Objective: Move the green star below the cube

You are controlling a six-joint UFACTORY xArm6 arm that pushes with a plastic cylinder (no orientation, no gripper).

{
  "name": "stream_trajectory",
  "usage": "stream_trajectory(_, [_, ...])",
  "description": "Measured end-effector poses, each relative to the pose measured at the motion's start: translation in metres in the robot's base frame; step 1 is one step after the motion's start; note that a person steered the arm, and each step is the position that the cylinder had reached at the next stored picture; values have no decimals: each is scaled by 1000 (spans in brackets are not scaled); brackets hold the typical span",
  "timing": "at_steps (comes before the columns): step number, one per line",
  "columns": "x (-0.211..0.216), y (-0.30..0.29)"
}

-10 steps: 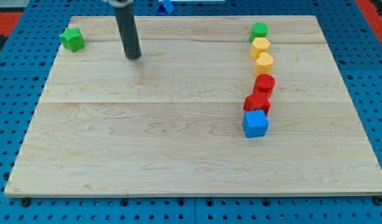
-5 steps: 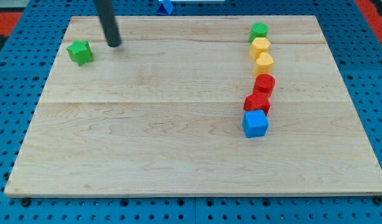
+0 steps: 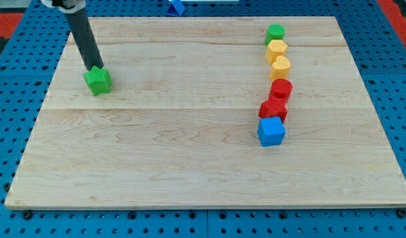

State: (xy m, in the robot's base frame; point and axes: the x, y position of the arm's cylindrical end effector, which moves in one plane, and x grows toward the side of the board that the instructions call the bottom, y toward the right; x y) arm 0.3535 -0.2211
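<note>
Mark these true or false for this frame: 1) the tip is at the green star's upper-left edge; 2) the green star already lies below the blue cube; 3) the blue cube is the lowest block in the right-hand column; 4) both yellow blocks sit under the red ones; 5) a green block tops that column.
1) True. My tip meets the green star at its upper-left side.
2) False. The star is far toward the view's left, higher than the blue cube.
3) True. The cube sits just below the red blocks.
4) False. The yellow blocks lie above the red ones.
5) True. A green block is at the column's top.
</note>
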Motion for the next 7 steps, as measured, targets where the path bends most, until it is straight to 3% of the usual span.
stream_trajectory(1, [6,-38])
stream_trajectory(2, [37,45])
stream_trajectory(3, [40,100])
stream_trajectory(5, [33,123])
stream_trajectory(7, [56,228])
